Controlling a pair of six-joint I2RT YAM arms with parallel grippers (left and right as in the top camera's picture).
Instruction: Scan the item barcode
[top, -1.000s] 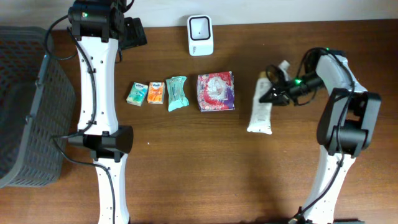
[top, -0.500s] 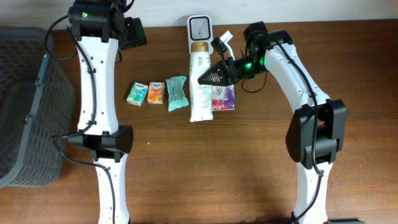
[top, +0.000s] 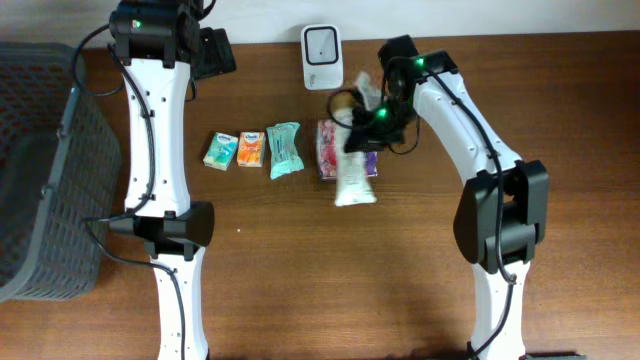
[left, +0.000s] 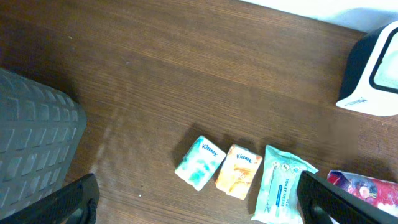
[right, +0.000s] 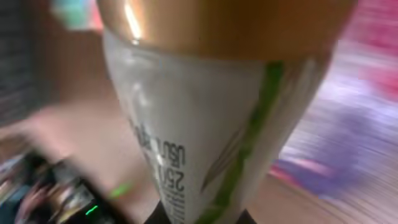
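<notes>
**A:** Where's the lotion tube (top: 353, 178) now?

**B:** Held off the worktop (top: 420, 270) by the right claw (top: 373, 108), which is clamped shut near its gold cap. It hangs over the pink packet (top: 325, 150), just short of the barcode scanner (top: 322, 55).

**A:** What changed?

**B:** A second ago it was far out to the right. Half a second ago its cap end sat right under the scanner. Since then it has drawn back.

**A:** So it's scanned?

**B:** Probably one pass, but I can't tell whether it registered, and no barcode shows. The left claw (left: 198, 180) gapes wide, empty, above the Kleenex packs (left: 200, 163).
</notes>
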